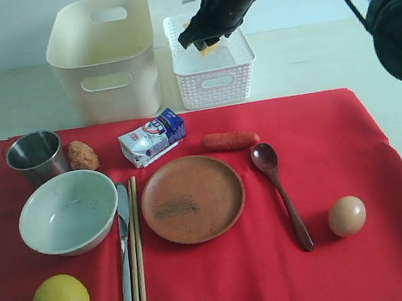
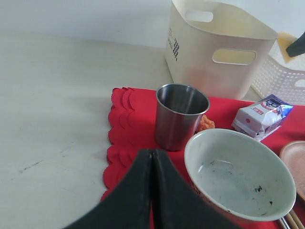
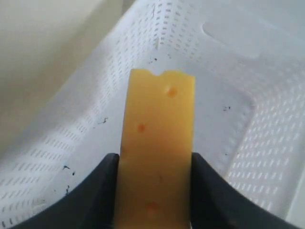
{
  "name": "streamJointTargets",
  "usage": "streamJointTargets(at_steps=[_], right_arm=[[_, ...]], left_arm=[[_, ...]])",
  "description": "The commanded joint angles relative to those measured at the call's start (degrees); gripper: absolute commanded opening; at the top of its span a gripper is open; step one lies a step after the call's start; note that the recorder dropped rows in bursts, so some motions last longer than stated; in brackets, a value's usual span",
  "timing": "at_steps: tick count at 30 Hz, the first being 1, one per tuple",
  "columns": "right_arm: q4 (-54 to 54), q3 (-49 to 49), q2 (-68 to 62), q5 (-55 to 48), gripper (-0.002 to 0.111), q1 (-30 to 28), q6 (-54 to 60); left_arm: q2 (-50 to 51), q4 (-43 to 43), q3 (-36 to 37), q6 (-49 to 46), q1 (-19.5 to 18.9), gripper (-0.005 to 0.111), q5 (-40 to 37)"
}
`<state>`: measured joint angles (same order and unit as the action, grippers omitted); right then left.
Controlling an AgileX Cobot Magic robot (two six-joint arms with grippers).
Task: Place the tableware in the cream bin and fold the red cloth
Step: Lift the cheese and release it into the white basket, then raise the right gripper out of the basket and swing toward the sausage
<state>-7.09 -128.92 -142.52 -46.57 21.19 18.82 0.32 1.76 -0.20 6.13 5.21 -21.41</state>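
– Right gripper (image 3: 155, 162) clamps cheese (image 3: 157, 109) over the far basket (image 1: 216, 76); left gripper (image 2: 151, 160) sits pinched together, empty.
– Tableware (image 1: 192, 199) lies on the cloth (image 1: 347, 155), bin (image 1: 103, 60) far left. Released high, cheese could bounce out.
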Motion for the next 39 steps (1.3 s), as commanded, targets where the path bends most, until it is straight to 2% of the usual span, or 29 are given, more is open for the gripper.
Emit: streamJointTargets(at_steps=[1,6,8,16,21,23,31,39], right_arm=[[0.0,-2.8,-3.1,-0.9,0.0,-0.5,0.6],[1.8,-2.9,-4.1,-0.9,0.001,-0.5,0.6],[2.3,-2.9,-4.6,-1.6,0.005,-0.5,0.6],[2.7,-3.0,-4.8,-1.6,0.04,-0.5,0.6],[2.7,-3.0,-4.0,-1.6,0.071,-0.5,0.6],[2.7,-3.0,-3.4,-1.7,0.076,-0.5,0.5],[3.2,-3.0,2.0,-3.7,0.077,-0.5,-0.9],[6.1,-3.0,10.4,-14.9,0.074,-0.5,-2.8]], left_arm=[[-0.3,0.4,0.2,0.1,-0.1,0.0,0.4],[-0.3,0.4,0.2,0.0,-0.1,0.0,0.4],[-0.3,0.4,0.2,0.0,-0.1,0.0,0.4],[-0.3,0.4,0.2,0.1,-0.1,0.0,0.4],[-0.3,0.4,0.2,0.1,-0.1,0.0,0.4],[-0.3,0.4,0.2,0.1,-0.1,0.0,0.4],[-0.3,0.4,0.2,0.0,-0.1,0.0,0.4],[-0.3,0.4,0.2,0.2,-0.1,0.0,0.4]])
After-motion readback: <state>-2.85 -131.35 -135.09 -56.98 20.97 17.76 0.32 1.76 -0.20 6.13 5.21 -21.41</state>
